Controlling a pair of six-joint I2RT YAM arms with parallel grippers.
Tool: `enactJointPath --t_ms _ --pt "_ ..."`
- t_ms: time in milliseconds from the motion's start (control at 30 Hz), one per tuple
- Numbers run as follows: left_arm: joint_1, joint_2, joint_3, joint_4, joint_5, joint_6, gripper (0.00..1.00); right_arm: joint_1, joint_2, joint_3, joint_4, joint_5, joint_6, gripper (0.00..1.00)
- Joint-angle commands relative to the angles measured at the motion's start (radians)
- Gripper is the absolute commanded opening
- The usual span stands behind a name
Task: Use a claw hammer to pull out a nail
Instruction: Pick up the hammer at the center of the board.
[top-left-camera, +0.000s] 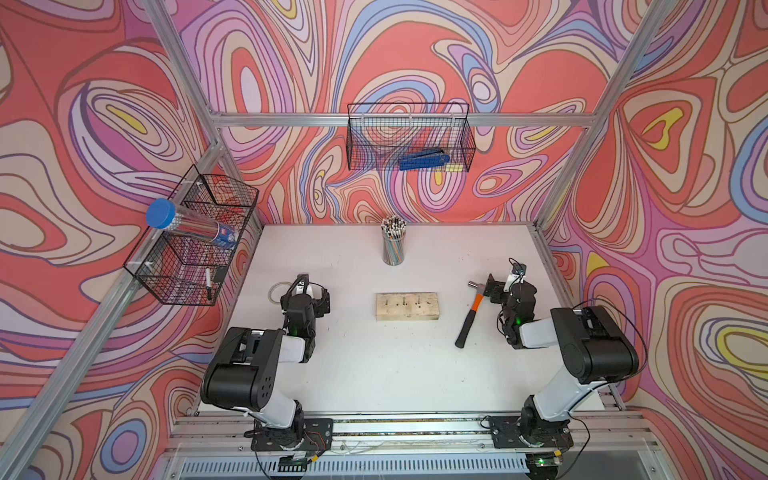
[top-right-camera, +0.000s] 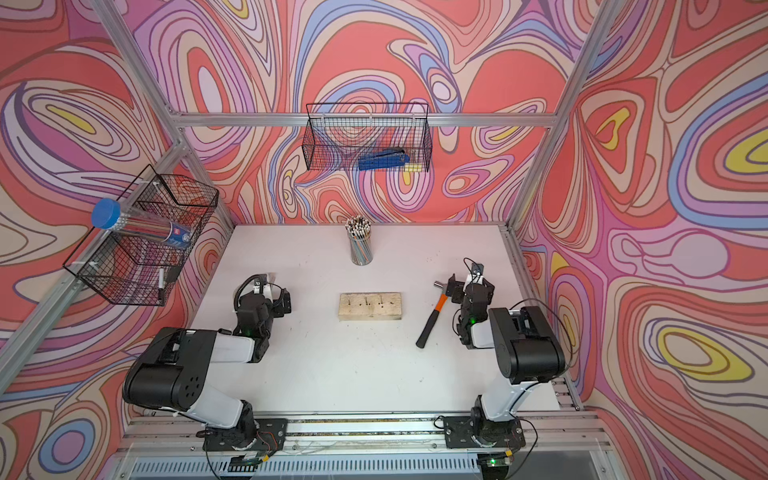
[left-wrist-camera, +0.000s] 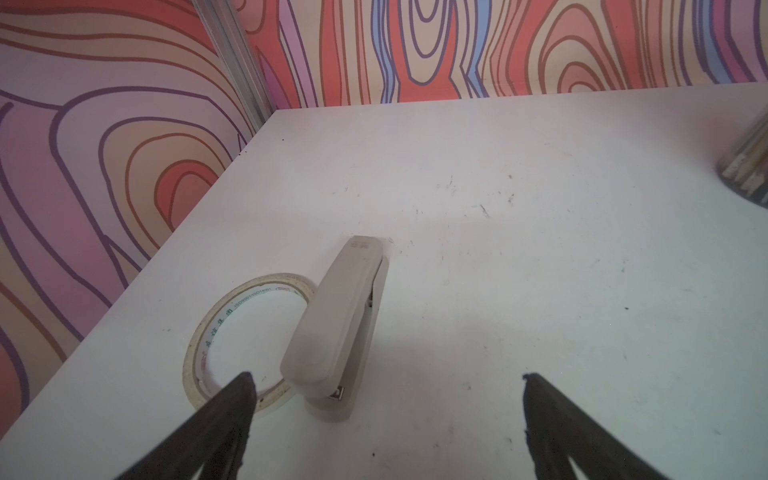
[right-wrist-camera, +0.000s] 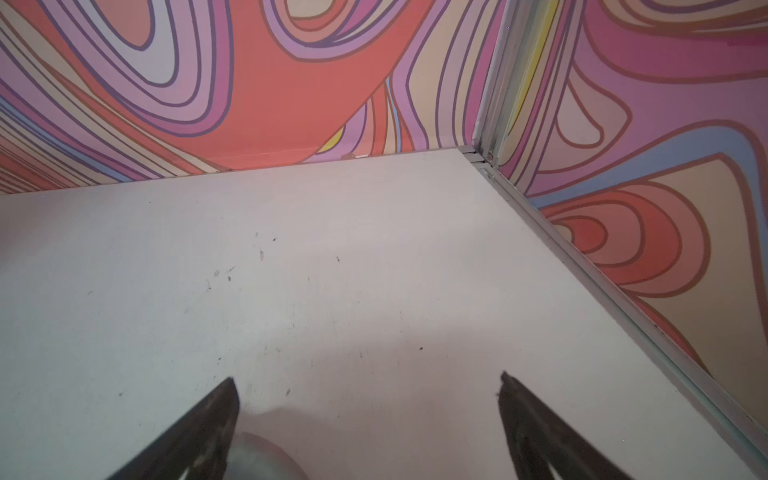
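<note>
The pick-up had not yet begun: the hammer (top-left-camera: 468, 318) lay flat on the desk (top-left-camera: 374, 374), on the right arm's side of the wood block (top-left-camera: 407, 306). Its steel head pointed toward the far wall and its black handle slanted back toward the arm bases. The right pincer (right-wrist-camera: 366, 377) hung with its jaws spread wide and nothing between them, just beside the hammer's head in both top views. A grey blur at the edge of the right wrist view was probably that head. The left pincer (left-wrist-camera: 386, 375) was likewise spread and empty, over a stapler (left-wrist-camera: 336, 328) and a tape ring (left-wrist-camera: 195, 353) well apart from the block.

The next move, as I judge it, called for the right pincer to shift back along the hammer and close across the handle — far enough from the head for leverage. It would then carry the claw to one of what looked like nails (top-left-camera: 404, 300) standing in the block. The block seemed loose, so the left arm might have to hold it down.

The desk was white, scuffed and speckled. A cup of pencils (top-left-camera: 393, 245) stood near its far edge. Swirled pink, red and violet panels on an aluminium frame closed in three sides — two wire baskets (top-left-camera: 374, 137) hung there.
</note>
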Motion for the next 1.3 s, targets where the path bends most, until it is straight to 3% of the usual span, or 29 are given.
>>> enactJointPath --t_ms 0,1000,1067,1167,1267 --pt "0.003 -0.006 0.009 -0.011 0.036 -0.007 1.0 0.005 0.005 0.003 0.009 0.01 0.003 0.98" --pt "0.013 -0.012 0.011 -0.018 0.061 -0.012 1.0 0.005 -0.003 0.001 0.015 0.009 -0.002 0.98" --pt "0.007 -0.041 0.001 -0.021 0.091 0.007 1.0 0.031 -0.09 0.025 -0.112 0.032 -0.029 0.98" --pt "-0.032 -0.111 0.033 -0.133 0.005 0.026 1.0 0.041 -0.224 0.076 -0.291 0.094 0.01 0.98" --pt "-0.063 -0.168 0.092 -0.267 -0.055 0.046 1.0 0.041 -0.298 0.122 -0.385 0.075 0.049 0.98"
